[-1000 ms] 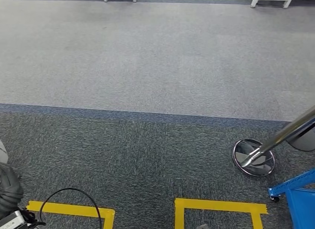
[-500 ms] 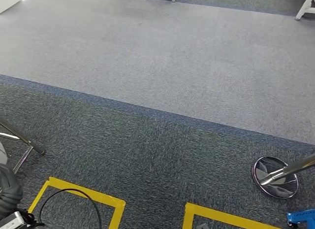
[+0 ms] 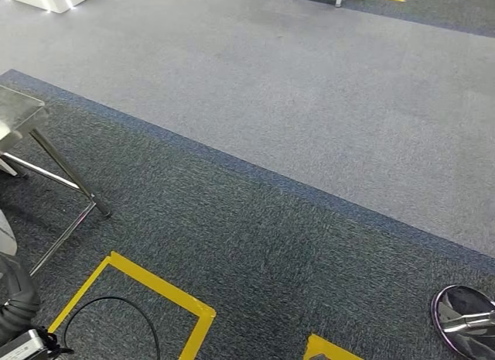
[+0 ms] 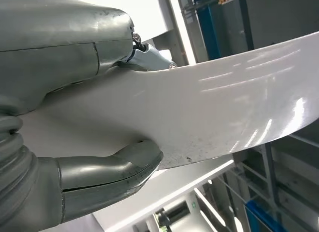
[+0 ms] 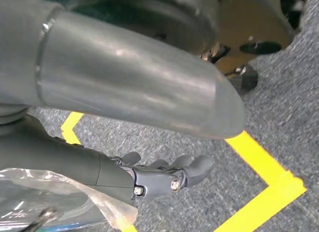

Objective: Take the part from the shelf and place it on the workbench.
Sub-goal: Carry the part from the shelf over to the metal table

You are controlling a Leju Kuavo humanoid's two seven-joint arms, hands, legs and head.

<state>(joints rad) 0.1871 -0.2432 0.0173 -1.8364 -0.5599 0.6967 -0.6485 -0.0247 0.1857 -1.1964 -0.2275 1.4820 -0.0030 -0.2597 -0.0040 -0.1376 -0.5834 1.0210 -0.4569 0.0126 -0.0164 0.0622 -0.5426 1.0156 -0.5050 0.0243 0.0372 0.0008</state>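
Part [image 4: 226,102]: a broad, thin white sheet or panel with a glossy face and a curved edge, seen in the left wrist view held in the left hand [image 4: 75,122], the thick thumb [image 4: 112,172] pressed against one face and the darker fingers [image 4: 148,55] lying over the other, so it is pinched near one end while most of it reaches out unsupported. It looks light and fairly stiff, though a sheet this thin held by one end would likely flex and swing; the shiny face looks slippery, so a grip well in from the edge, thumb opposing the fingers, seems safest. Beyond it stand blue uprights [image 4: 205,22] and white beams, probably shelving. The right hand [image 5: 165,177] hangs over grey carpet with its fingers loosely extended; a crinkled clear plastic film [image 5: 56,197] lies close by it, and I cannot tell whether the hand holds it. In the head view are carpet [image 3: 263,244], yellow floor tape [image 3: 151,286], a metal-legged stand [image 3: 35,135] and a shiny round base [image 3: 467,321].
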